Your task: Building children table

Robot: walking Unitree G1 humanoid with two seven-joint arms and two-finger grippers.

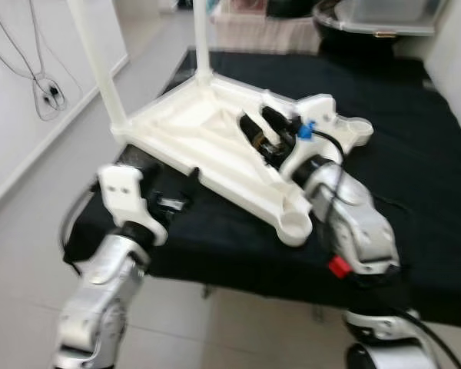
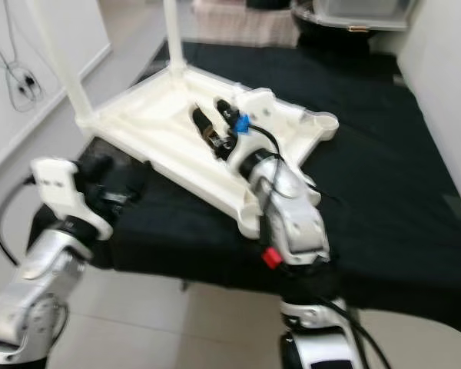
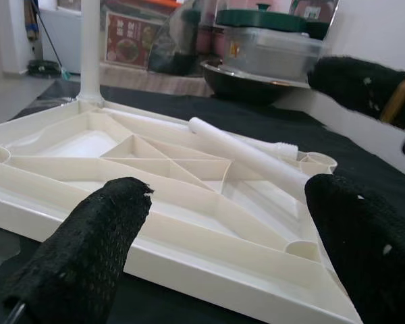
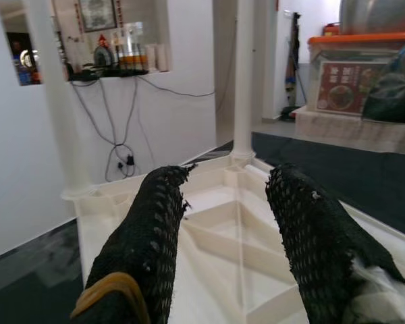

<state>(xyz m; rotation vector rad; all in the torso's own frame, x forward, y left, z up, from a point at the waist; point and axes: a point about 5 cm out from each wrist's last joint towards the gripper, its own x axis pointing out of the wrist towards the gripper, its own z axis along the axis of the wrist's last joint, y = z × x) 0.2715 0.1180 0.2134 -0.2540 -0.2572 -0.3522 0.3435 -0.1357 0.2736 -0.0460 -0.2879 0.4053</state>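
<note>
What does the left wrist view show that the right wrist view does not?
Left wrist view alone: a loose white leg lying across the ribbed underside, empty corner sockets, and a pot on the far side. Right wrist view alone: a white wall with hanging cables and a shelf of small items. Both: the upturned white tabletop on the black cloth, a leg already standing in its corner, and each gripper's own open black fingers, left gripper and right gripper.

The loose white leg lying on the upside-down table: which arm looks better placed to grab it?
Probably the right: the right gripper hangs open over the tabletop, right by the loose leg. The left gripper is open at the near edge.
</note>
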